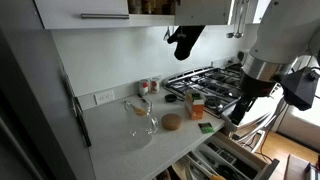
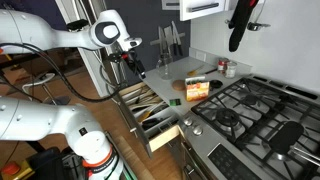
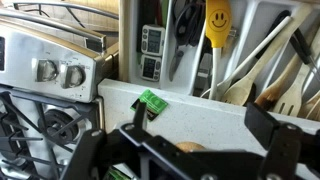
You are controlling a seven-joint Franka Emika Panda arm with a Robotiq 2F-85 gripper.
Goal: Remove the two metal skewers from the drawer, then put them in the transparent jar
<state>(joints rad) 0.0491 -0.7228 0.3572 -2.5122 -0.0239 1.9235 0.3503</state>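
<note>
The white drawer (image 1: 238, 155) stands open below the counter edge and holds mixed utensils. It also shows in the other exterior view (image 2: 150, 110) and across the top of the wrist view (image 3: 250, 50). I cannot pick out the two metal skewers among the utensils. The transparent jar (image 1: 143, 122) stands on the counter near the wall, with no lid on it. My gripper (image 1: 240, 108) hangs above the counter edge by the drawer, well away from the jar. In the wrist view the gripper (image 3: 198, 120) is open and empty.
A round wooden lid (image 1: 172, 122) and a green packet (image 3: 152, 102) lie on the counter. An orange box (image 1: 196, 105) stands by the gas stove (image 1: 210, 82). Small spice jars (image 1: 148, 87) stand at the wall. Stove knobs (image 3: 60, 72) are at the left.
</note>
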